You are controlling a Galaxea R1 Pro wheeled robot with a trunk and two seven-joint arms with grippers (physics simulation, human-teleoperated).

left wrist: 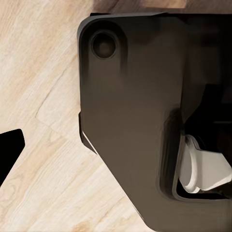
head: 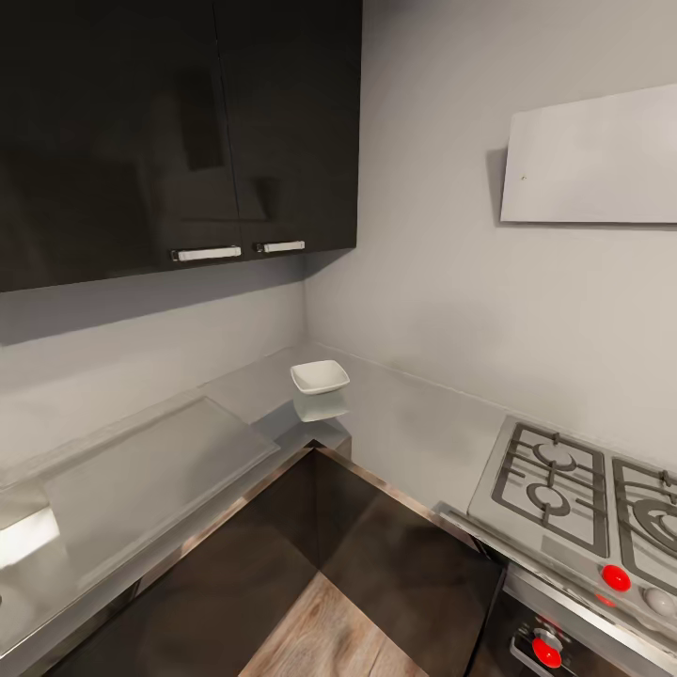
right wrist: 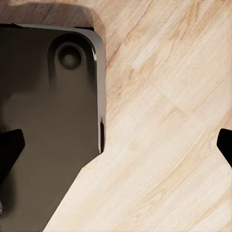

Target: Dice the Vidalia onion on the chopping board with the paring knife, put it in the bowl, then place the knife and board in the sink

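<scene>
White shallow square-ish bowl sits on the grey brushed-metal worktop in the corner, near the flat steel drainboard. Right end effector fingers are spread over the wooden floor; left end effector state cannot be determined.

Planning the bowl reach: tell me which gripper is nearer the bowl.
Cannot tell. Left gripper and right gripper both point at floor beside the robot base; bowl sits on the countertop.
</scene>
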